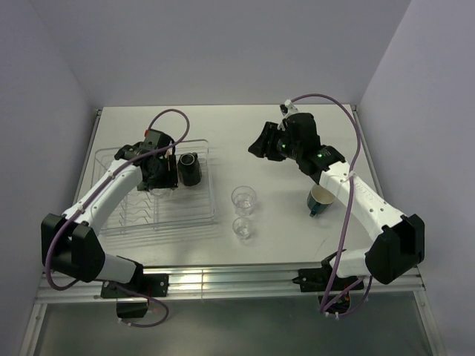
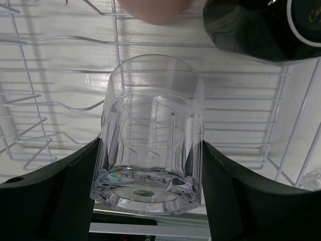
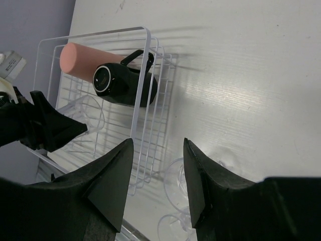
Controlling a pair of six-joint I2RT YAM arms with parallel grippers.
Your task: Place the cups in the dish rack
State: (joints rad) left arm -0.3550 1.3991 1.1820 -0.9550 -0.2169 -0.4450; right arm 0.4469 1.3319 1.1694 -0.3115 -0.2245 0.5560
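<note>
Clamped between the black fingers (image 2: 60, 191) of the left gripper (image 2: 150, 150) is a clear tumbler (image 2: 153, 100). Its thick base is turned toward the wrist camera and its rim toward the white wires of the dish rack (image 2: 50, 105) behind it. The glass walls are pressed by the fingers at 9 and 3 o'clock.

At 1 o'clock of the held glass a black mug (image 2: 251, 30) stands upside down in the rack. At 12 o'clock the blurred end of a salmon-orange cup (image 2: 155, 10) is cut off by the frame's edge. In the right wrist view these two are seen standing close side by side in the rack. Whether they touch cannot be told.

The right gripper (image 3: 158, 150) is partly open, with nothing between its fingers, and is held above the table (image 1: 282, 119), well apart from the rack. In the top view two more clear tumblers (image 1: 243, 198) (image 1: 242, 227) are seen on the table at 6 to 7 o'clock of it, one just beside the other. A green mug (image 1: 320, 199) with a white inside is seen at 4 o'clock of it, close to the right forearm.

Six cups are counted: three clear tumblers, one black mug, one salmon-orange cup and one green mug. Two are in the rack, one is gripped over it, and three are on the table.
</note>
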